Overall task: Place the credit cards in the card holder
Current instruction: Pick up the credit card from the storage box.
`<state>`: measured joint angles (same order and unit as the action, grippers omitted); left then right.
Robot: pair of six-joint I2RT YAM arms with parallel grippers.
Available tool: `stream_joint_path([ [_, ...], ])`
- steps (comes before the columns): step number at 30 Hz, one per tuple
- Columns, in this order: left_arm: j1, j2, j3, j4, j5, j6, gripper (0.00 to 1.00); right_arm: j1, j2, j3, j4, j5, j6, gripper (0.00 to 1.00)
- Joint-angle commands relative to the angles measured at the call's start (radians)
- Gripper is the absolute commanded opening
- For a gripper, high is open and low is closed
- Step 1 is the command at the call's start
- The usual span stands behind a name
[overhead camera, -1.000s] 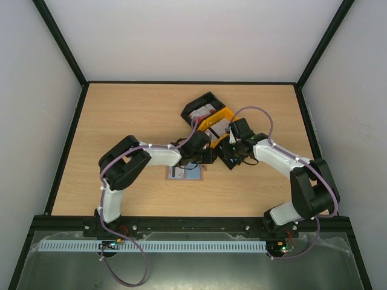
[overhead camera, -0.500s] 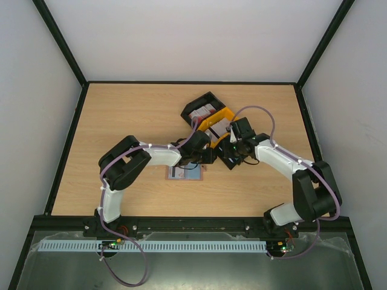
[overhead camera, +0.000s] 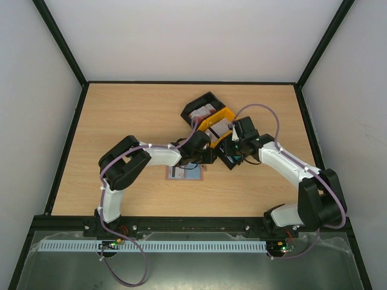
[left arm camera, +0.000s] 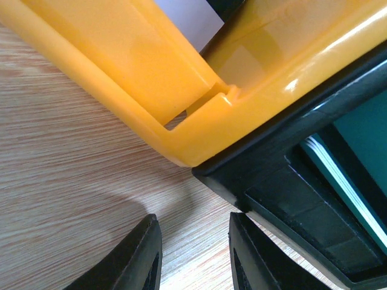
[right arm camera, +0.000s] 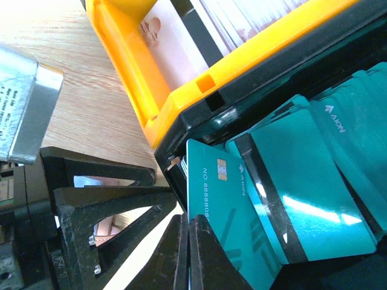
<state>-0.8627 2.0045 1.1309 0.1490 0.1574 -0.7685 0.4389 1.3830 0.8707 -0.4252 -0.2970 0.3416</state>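
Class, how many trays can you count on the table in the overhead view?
3: a black tray farthest back, a yellow tray next to it, and a second black tray nearer, partly under the right arm. More may be hidden.

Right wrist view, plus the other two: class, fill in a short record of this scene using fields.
right gripper: shut on a teal card, which is tilted in the black tray
left gripper: open, empty, above the table beside the yellow tray
card holder: on the table, nearer the arm bases than the trays
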Motion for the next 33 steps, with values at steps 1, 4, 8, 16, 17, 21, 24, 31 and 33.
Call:
stream_joint_path([
  [1, 0.006, -0.03, 0.018, 0.003, 0.001, -0.004, 0.34, 0.003, -0.042, -0.003, -0.029, 0.056, 0.009, 0.02],
  [4, 0.006, -0.043, 0.01, 0.007, -0.009, -0.007, 0.34, 0.003, -0.057, -0.003, -0.023, 0.099, 0.017, 0.02],
  [8, 0.006, -0.067, -0.005, 0.015, -0.033, -0.012, 0.35, 0.003, -0.077, -0.01, -0.004, 0.122, 0.025, 0.02],
  [16, 0.008, -0.105, -0.037, 0.029, -0.065, -0.029, 0.37, 0.003, -0.117, -0.012, 0.021, 0.197, 0.072, 0.02],
  [17, 0.007, -0.113, -0.046, 0.036, -0.07, -0.036, 0.38, 0.003, -0.129, -0.013, 0.024, 0.208, 0.082, 0.02],
  [21, 0.011, -0.185, -0.106, 0.092, -0.095, -0.074, 0.47, 0.003, -0.178, -0.02, 0.037, 0.254, 0.125, 0.02],
  [24, 0.023, -0.236, -0.15, 0.134, -0.085, -0.102, 0.6, 0.003, -0.218, -0.017, 0.041, 0.293, 0.163, 0.02],
  [31, 0.062, -0.325, -0.192, 0.268, 0.054, -0.185, 0.99, 0.0, -0.275, 0.001, 0.073, 0.299, 0.259, 0.02],
  [33, 0.066, -0.335, -0.18, 0.289, 0.087, -0.194, 1.0, -0.002, -0.289, 0.007, 0.086, 0.293, 0.287, 0.02],
])
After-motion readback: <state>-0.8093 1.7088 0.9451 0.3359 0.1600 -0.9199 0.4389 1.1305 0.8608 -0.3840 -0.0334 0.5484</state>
